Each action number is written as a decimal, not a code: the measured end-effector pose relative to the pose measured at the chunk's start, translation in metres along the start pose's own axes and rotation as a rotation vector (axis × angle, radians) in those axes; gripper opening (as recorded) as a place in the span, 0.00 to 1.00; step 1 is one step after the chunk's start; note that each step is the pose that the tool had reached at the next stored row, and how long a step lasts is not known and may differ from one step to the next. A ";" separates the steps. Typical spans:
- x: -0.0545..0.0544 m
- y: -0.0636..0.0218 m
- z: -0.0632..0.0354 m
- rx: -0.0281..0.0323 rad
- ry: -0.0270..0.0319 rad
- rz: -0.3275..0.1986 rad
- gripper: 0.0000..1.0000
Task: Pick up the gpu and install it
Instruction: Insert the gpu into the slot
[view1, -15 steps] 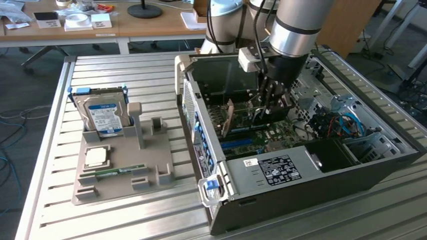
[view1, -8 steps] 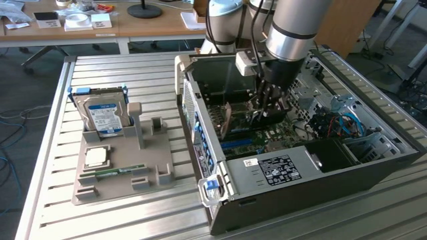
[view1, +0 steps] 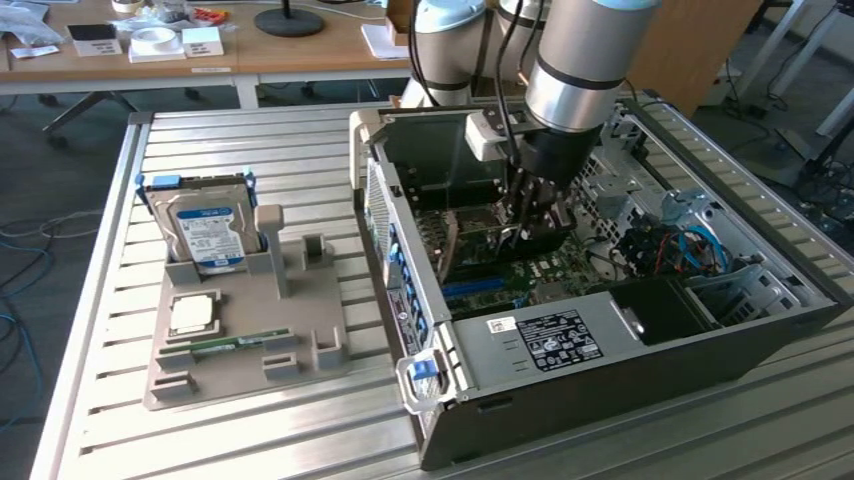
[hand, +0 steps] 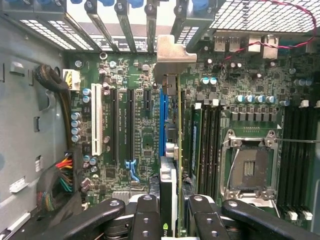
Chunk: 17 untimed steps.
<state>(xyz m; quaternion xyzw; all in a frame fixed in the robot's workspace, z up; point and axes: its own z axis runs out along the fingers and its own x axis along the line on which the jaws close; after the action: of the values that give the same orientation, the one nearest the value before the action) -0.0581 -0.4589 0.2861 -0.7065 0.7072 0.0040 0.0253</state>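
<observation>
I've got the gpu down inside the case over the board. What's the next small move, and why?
Probably ease the pincer straight down a little, keeping hold. The gpu stands edge-on between its fingers, alongside the blue slot, its bracket at the rear slot openings. I cannot tell whether its edge is in the slot yet, so go slowly.

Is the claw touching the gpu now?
Touching. The wrist view shows the claw closed on the gpu, its fingers pressing both faces of the card.

The gpu (hand: 170, 180) stands edgewise in the case (view1: 574, 335) — hard drive (view1: 211, 238) outside it.
</observation>
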 end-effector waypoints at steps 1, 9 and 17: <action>0.000 0.0004 0.0003 -0.0001 0.0001 0.000 0.27; 0.002 0.0027 0.0015 0.0000 0.0001 0.000 0.27; 0.002 0.0079 0.0020 0.0000 0.0000 0.000 0.27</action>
<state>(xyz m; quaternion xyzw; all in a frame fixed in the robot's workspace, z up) -0.0659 -0.4606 0.2838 -0.7066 0.7071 0.0040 0.0253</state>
